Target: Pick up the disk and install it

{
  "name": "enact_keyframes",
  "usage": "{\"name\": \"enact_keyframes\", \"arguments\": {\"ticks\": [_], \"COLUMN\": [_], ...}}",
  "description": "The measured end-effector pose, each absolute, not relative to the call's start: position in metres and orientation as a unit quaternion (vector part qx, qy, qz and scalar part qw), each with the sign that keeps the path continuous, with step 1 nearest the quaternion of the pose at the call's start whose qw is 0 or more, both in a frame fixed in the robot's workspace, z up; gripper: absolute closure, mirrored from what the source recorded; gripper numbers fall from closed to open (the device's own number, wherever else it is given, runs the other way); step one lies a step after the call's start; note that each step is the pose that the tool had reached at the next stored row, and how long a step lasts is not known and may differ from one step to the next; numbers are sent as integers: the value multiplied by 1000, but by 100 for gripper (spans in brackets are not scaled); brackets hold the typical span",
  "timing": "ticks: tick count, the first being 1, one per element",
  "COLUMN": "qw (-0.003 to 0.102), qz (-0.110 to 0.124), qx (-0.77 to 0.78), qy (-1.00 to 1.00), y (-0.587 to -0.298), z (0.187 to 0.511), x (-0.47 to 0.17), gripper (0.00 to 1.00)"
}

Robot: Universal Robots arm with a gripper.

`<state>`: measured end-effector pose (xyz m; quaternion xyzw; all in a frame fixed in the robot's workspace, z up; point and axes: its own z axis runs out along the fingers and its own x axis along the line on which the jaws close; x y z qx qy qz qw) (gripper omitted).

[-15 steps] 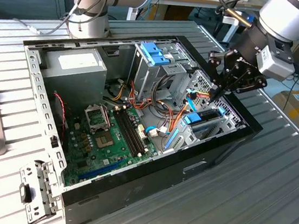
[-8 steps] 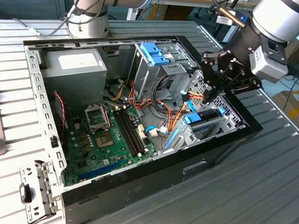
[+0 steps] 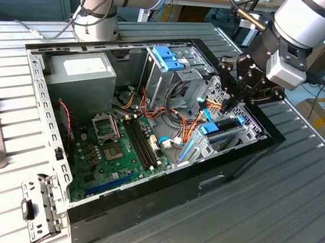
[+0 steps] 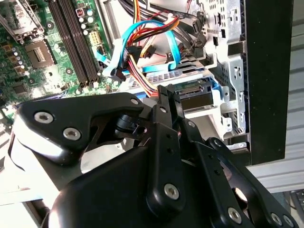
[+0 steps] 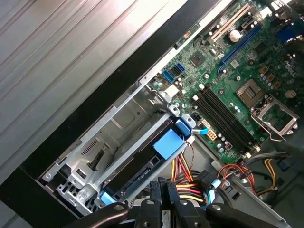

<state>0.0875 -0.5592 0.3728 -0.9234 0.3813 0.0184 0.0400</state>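
I see the disk (image 5: 142,159) sitting in the metal drive bay (image 5: 111,137) at the front corner of the open computer case (image 3: 228,165), its blue tab (image 5: 168,142) facing the green motherboard (image 5: 237,80). My gripper (image 3: 231,101) hovers just above the disk's cable end, jaws closed on a cable. The case rests on the ribbed surface (image 3: 280,225).

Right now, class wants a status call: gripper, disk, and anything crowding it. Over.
Gripper shut on a cable, above the drive bay. Disk lying in its bay inside the case, blue tab up. Cable bundle close beside it.
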Motion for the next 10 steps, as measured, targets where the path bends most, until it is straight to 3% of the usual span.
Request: {"name": "enact_keyframes", "arguments": {"ticks": [10], "qw": [40], "qz": [17], "qx": [-915], "qy": [402], "y": [-560], "z": [372], "x": [89], "gripper": [83]}}
